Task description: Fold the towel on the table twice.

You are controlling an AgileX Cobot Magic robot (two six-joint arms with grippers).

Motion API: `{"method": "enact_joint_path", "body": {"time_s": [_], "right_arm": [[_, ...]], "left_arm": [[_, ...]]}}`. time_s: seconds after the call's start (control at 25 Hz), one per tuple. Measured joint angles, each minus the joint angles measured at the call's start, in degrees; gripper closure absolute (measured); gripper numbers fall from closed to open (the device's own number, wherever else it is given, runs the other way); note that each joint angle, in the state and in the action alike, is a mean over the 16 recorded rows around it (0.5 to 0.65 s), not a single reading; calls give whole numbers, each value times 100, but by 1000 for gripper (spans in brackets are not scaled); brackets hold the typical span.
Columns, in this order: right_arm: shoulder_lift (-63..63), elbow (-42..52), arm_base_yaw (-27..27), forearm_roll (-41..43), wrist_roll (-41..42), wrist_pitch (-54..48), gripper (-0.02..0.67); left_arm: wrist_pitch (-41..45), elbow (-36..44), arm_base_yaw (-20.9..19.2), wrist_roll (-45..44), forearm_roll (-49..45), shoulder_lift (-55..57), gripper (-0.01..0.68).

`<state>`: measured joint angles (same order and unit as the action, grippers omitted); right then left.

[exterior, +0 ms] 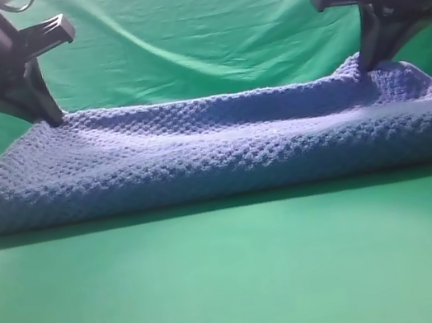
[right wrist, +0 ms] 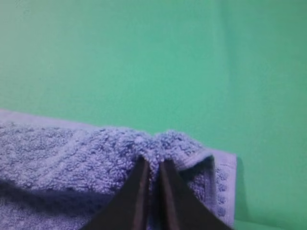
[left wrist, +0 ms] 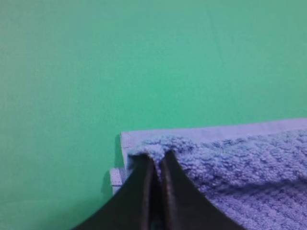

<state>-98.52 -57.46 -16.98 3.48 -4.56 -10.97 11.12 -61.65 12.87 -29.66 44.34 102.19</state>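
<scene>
Both grippers are seen pinched shut on the far edge of the towel (exterior: 222, 148). At upper left of the high view, the left gripper (exterior: 52, 119) is clamped on the towel's far left corner; at upper right, the right gripper (exterior: 368, 63) is clamped on its far right corner, where the fabric is bunched upward. The blue-grey waffle towel is laid folded across the middle of the frame on the green table (exterior: 237, 283), with a wrinkled green backdrop (exterior: 201, 30) behind.
</scene>
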Motion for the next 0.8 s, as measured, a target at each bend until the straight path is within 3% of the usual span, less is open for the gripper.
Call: {"method": "enact_joint_path", "body": {"time_s": [0.12,0.52,0.68,0.8], "right_arm": [[-105,-15,0,1,0,102,507],[-65,-489,54,80,0,-604,127],[176,-861,85,144,0,-1325,85],[469,-1135,109,188,0,-1953,150]], "left_arm": [[-33,-53,0,-25,-35,72,575],[70,-74,0,-42,-253,-152,214],[288,-74,0,-42,-369,-537,176],[517,-74,0,-42,-449,-942,242]]}}
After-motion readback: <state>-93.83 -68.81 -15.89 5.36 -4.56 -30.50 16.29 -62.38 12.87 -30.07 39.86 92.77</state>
